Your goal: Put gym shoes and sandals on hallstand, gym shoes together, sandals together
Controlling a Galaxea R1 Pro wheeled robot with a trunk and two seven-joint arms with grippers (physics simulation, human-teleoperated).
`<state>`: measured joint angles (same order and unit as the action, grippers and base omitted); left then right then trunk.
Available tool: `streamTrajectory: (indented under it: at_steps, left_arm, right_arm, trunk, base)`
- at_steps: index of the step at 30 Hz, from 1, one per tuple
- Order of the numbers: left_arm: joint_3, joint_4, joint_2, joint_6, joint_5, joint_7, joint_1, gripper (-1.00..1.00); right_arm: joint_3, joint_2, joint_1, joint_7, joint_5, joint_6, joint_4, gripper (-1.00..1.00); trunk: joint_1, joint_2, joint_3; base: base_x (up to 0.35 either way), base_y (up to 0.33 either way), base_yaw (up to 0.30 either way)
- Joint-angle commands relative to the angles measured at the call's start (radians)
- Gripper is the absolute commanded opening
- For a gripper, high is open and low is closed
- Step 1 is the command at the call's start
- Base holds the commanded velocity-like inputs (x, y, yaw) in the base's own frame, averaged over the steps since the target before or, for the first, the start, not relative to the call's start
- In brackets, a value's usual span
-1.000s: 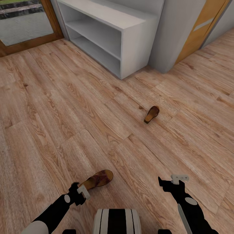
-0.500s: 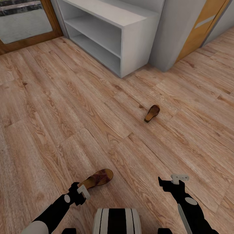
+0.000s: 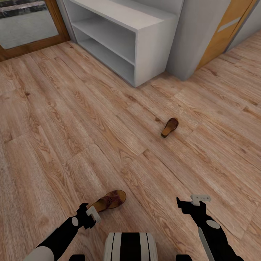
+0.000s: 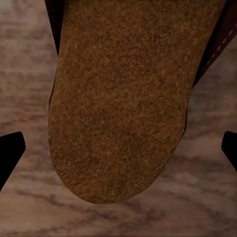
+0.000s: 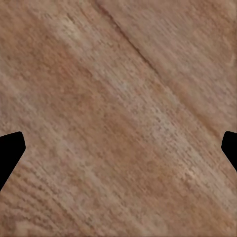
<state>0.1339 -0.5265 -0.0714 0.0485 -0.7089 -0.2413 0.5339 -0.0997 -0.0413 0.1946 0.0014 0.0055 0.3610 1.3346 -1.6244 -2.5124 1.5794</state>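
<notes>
A: Where is the near sandal (image 3: 108, 200) found?
B: On the corridor floor (image 3: 72, 145), heel beneath the spread left tool (image 4: 118, 148).
A: Handling?
B: Judged light and stiff-soled; the heel edges are best gripped.

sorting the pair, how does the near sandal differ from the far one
The near sandal lies right by the left gripper, its tan insole between the open fingers in the left wrist view; the far sandal lies alone, nearer the white shelf unit. Their toes point different ways. Both are brown and rest on the corridor floor.
</notes>
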Motion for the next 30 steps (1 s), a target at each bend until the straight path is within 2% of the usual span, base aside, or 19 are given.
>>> streamTrajectory:
  at_steps: [1, 30]
  left_arm:
    - [0.004, -0.003, -0.001, 0.005, -0.006, -0.003, 0.0, 1.0]
    - [0.004, -0.002, -0.001, -0.002, -0.002, -0.004, -0.002, 1.0]
  right_arm:
    - [0.0, 0.0, 0.0, 0.0, 0.001, 0.006, 0.001, 1.0]
    - [0.0, 0.0, 0.0, 0.0, 0.001, 0.006, 0.001, 1.0]
  trunk:
    - [0.0, 0.0, 0.001]
    - [0.0, 0.0, 0.001]
  base:
    - [0.009, 0.0, 0.0]
    - [0.03, 0.0, 0.0]
